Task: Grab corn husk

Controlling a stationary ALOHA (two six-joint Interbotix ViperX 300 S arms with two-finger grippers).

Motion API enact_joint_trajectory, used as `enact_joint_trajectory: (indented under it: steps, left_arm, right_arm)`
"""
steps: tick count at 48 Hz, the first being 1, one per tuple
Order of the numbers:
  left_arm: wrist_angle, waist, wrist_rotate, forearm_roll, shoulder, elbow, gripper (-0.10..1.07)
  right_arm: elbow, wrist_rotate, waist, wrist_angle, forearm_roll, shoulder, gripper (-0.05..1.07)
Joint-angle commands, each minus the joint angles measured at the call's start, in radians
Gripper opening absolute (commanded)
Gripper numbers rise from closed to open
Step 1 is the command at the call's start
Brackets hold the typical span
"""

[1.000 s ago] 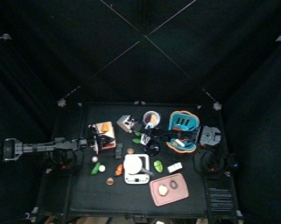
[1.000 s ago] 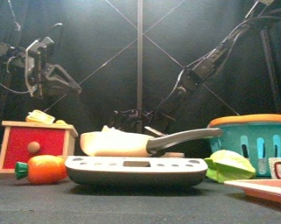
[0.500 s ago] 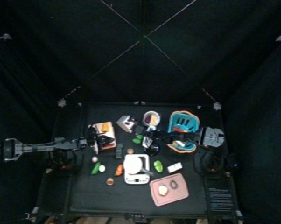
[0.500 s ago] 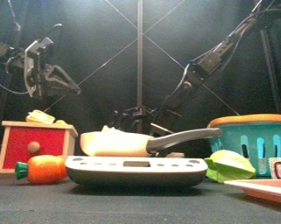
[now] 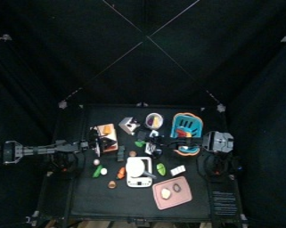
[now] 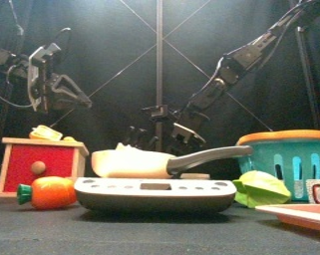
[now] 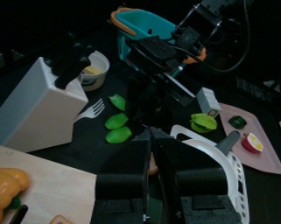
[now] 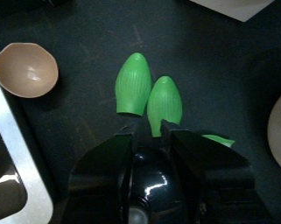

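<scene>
The corn husk [image 8: 149, 92] is three ribbed green leaves lying side by side on the black table, seen in the right wrist view. My right gripper [image 8: 164, 136] hangs tilted above them, open, with a jaw on either side of the near leaf's narrow end and nothing held. The left wrist view shows the same husk [image 7: 116, 122] under the right arm. From the front, the right gripper [image 6: 165, 126] is low behind the scale. My left gripper [image 6: 49, 92] rests raised at the far left, partly open.
A beige bowl [image 8: 25, 68] sits close to the husk. A white scale [image 6: 156, 191] stands at the front centre, with a red box [image 6: 43, 164] and a carrot [image 6: 52, 192] to its left. The teal basket [image 6: 289, 159] and a pink board [image 5: 173, 191] are right.
The right arm has reached further left across the table, and its gripper has risen a little over the husk. Its jaws stay as wide as before. The left arm has not moved.
</scene>
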Motion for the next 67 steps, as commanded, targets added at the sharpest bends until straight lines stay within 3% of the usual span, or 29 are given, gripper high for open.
enact_joint_trajectory:
  steps: [1, 26, 39, 67]
  left_arm:
    - [-0.003, 0.002, 0.002, 0.000, 0.000, -0.011, 0.50]
    - [-0.002, 0.002, 0.000, 0.000, 0.000, -0.009, 0.50]
    - [0.000, 0.003, 0.000, 0.000, 0.000, -0.009, 0.50]
    - [0.000, 0.002, 0.000, 0.000, 0.000, -0.009, 0.50]
  right_arm:
    - [-0.011, 0.002, -0.012, -0.006, 0.017, -0.057, 0.70]
    - [0.037, 0.003, -0.103, 0.000, 0.109, -0.080, 0.91]
    - [0.044, 0.002, -0.150, 0.002, 0.132, -0.078, 0.91]
    - [0.046, 0.000, -0.149, 0.032, 0.112, -0.002, 0.89]
